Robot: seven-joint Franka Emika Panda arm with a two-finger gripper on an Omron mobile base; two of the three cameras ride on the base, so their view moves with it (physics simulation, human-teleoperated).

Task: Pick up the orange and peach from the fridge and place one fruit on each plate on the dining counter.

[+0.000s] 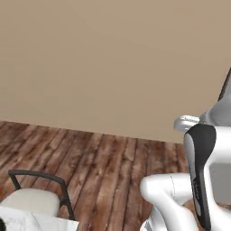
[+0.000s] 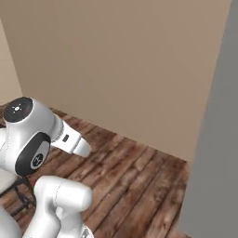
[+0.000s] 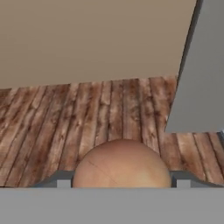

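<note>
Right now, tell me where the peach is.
In the hand view the peach sits low and centred, held between the hand's fingertips above the wooden floor, with a grey panel to its right.

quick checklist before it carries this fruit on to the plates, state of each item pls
1. Fruit in the gripper: ok, the peach, dull tan-pink, sits between the finger tips in the hand view.
2. Grip firm: cannot tell, the contact points are hidden by the fruit.
3. Path ahead: ok for now, bare wooden floor and beige wall.
4. Side clearance: check, a grey panel stands close on the right.
5. Stool beside the base: apart from the arm, ok.
6. Plates and dining counter located: cannot tell.
</note>
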